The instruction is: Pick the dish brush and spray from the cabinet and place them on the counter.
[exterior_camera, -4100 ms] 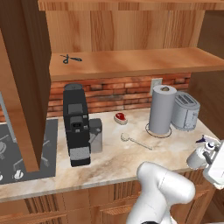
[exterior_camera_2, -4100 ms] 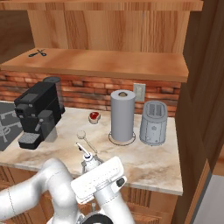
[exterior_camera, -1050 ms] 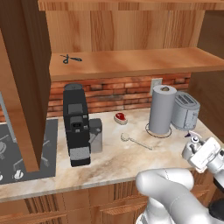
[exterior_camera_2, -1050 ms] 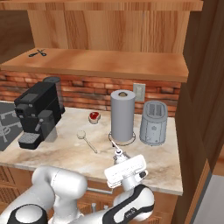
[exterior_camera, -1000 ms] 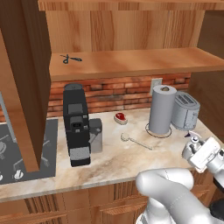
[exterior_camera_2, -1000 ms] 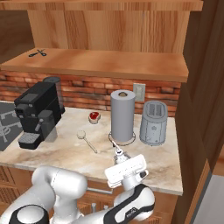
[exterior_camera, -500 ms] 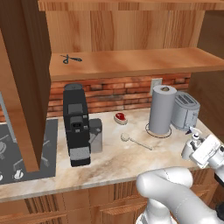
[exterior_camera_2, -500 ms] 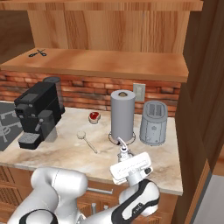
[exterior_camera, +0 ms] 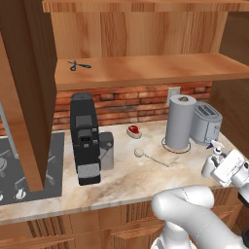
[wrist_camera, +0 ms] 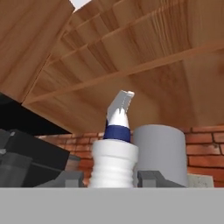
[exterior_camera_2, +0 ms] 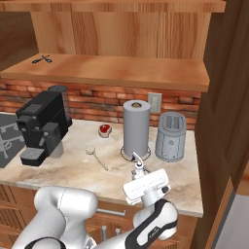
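I see my gripper (wrist_camera: 112, 178) clamped on the upright spray (wrist_camera: 114, 151), the paper towel roll (wrist_camera: 159, 153) behind it.

The slim white spray bottle with blue collar and pale trigger nozzle (wrist_camera: 114, 148) stands upright over the beige marbled stone counter (exterior_camera_2: 73, 171). The small brush with round cream head and thin handle (exterior_camera: 151, 156) lies flat on this counter. The brown wooden wall cabinet (exterior_camera: 146, 68) is open.

Marbled stone counter (exterior_camera: 121, 177) (wood-grain cabinet (exterior_camera: 146, 34))
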Controlling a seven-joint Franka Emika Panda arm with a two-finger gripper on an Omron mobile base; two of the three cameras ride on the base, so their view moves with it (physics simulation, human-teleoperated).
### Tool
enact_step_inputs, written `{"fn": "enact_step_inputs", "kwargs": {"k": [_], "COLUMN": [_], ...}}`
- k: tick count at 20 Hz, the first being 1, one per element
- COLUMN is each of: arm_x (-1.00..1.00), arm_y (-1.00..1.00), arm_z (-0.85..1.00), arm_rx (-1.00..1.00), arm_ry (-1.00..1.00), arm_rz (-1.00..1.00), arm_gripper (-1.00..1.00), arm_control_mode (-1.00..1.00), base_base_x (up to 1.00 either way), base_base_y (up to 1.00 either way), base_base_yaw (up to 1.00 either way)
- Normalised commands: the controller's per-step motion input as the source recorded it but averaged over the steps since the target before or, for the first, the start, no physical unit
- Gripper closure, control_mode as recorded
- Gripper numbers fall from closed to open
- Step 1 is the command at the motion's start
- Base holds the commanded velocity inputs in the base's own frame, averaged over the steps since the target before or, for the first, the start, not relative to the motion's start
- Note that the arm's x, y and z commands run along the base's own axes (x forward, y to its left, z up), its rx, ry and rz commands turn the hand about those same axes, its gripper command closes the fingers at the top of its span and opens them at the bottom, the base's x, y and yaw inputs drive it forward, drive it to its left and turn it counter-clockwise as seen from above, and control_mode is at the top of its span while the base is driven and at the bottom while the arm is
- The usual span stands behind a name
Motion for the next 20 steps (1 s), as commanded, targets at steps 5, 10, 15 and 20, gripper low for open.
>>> {"fn": "enact_step_inputs", "kwargs": {"k": [5,10,15,20], "arm_x": [0.00,0.00,0.00,0.00], "arm_y": [0.00,0.00,0.00,-0.09], "arm_z": [-0.35,-0.26,-0.15,-0.03], "arm_rx": [0.00,0.00,0.00,0.00], "arm_ry": [-0.06,-0.05,-0.01,0.01], "arm_rz": [0.00,0.00,0.00,0.00], "arm_gripper": [1.00,-1.00,-1.00,-1.00], "arm_control_mode": [-1.00,-1.00,-1.00,-1.00], "base_base_x": [0.00,0.00,0.00,0.00], "base_base_y": [0.00,0.00,0.00,0.00], "base_base_yaw": [0.00,0.00,0.00,0.00]}}
